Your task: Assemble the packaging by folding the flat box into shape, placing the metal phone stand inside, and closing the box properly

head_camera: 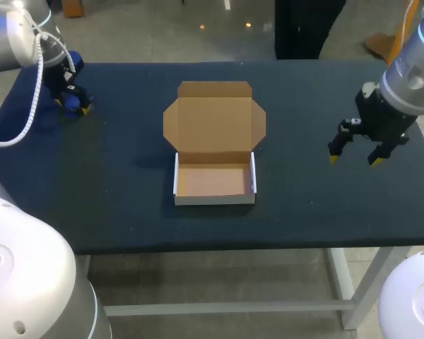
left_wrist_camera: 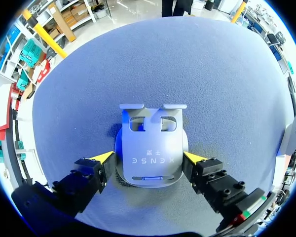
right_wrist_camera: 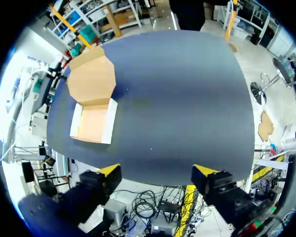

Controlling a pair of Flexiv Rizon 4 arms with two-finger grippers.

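The cardboard box [head_camera: 213, 182] stands folded into a tray at mid-table, its brown lid [head_camera: 213, 123] standing open behind it; nothing is inside. In the right wrist view the box [right_wrist_camera: 91, 123] shows far ahead and off to one side. The grey metal phone stand [left_wrist_camera: 150, 148] rests on the cloth at the table's far left. My left gripper [left_wrist_camera: 147, 157] is lowered around it, with a yellow tip on each side of the base and very close to it. In the head view my left gripper [head_camera: 74, 102] partly hides the stand. My right gripper [head_camera: 354, 159] hangs open over the table's right side, holding nothing.
The dark blue table [head_camera: 127, 176] carries only the box and the stand. Its front edge runs just below the box, and its right edge is near my right gripper [right_wrist_camera: 155, 173].
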